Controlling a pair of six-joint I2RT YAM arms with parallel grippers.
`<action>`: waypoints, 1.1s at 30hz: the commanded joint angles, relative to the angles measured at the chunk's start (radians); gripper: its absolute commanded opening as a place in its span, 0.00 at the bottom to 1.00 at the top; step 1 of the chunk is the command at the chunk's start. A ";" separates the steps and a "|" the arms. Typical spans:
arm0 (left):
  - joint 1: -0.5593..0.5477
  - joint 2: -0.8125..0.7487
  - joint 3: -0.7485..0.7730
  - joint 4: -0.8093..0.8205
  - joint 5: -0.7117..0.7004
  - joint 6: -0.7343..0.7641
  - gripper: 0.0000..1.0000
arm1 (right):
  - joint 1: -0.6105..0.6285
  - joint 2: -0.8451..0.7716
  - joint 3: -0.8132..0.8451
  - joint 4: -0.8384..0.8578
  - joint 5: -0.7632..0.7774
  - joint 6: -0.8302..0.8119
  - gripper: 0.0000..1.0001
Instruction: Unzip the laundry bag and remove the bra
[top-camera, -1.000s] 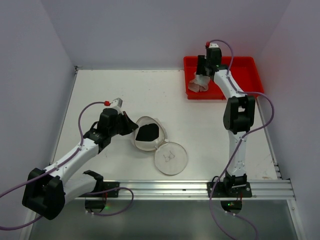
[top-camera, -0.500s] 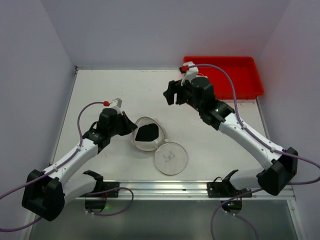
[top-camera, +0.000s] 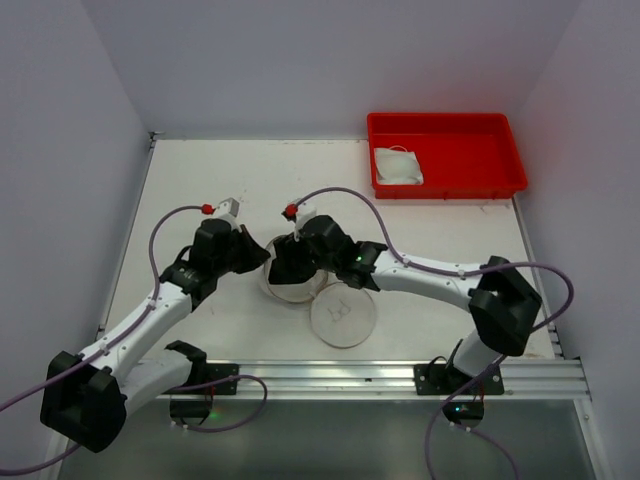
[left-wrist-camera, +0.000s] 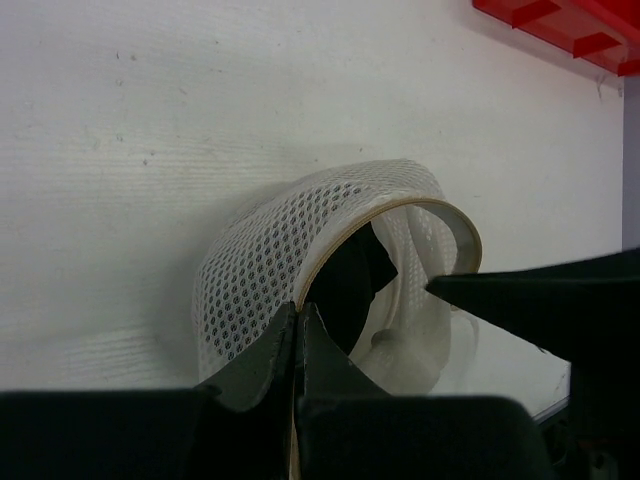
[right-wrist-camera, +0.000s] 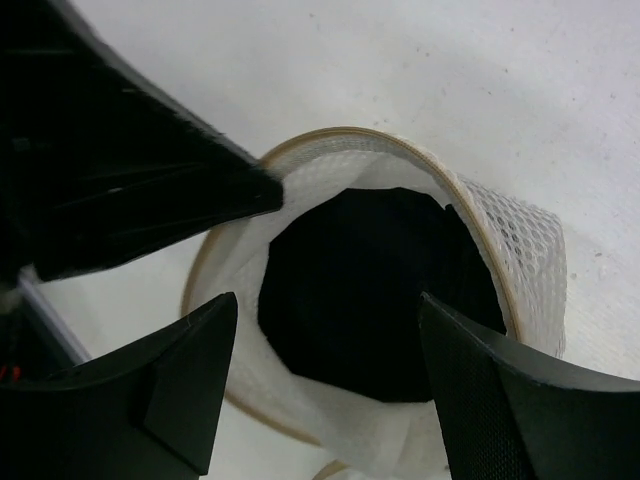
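Note:
The white mesh laundry bag (top-camera: 283, 292) lies unzipped at the table's middle, and its round lid (top-camera: 342, 315) with the black drawing lies flat beside it. A black bra (right-wrist-camera: 375, 290) fills the inside, and the bag's mesh wall (right-wrist-camera: 520, 250) curves round it. My left gripper (top-camera: 262, 256) is shut on the bag's tan rim, holding the mouth up. In the left wrist view the left gripper (left-wrist-camera: 300, 315) pinches that rim next to the mesh (left-wrist-camera: 265, 260) and the bra (left-wrist-camera: 355, 280). My right gripper (top-camera: 290, 262) hangs open over the mouth. In its own view the right gripper (right-wrist-camera: 328, 305) straddles the bra without touching it.
A red plastic tray (top-camera: 460, 185) stands at the back right with a crumpled white cloth (top-camera: 398, 165) in its left end. The white walls close in on three sides, and a metal rail (top-camera: 400, 375) runs along the near edge.
My right arm has swung from the red tray, where the white cloth now lies, across to the bag's mouth with its jaws open. The left gripper has kept its hold on the rim.

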 joint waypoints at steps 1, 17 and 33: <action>0.006 -0.036 0.029 -0.016 -0.023 0.015 0.00 | -0.002 0.084 0.081 0.046 0.062 0.015 0.75; 0.006 -0.018 -0.010 0.008 -0.041 0.002 0.00 | -0.003 0.307 0.084 -0.042 -0.042 -0.006 0.89; 0.008 -0.035 -0.007 -0.035 -0.072 0.016 0.00 | -0.005 -0.122 -0.181 0.200 -0.111 -0.129 0.00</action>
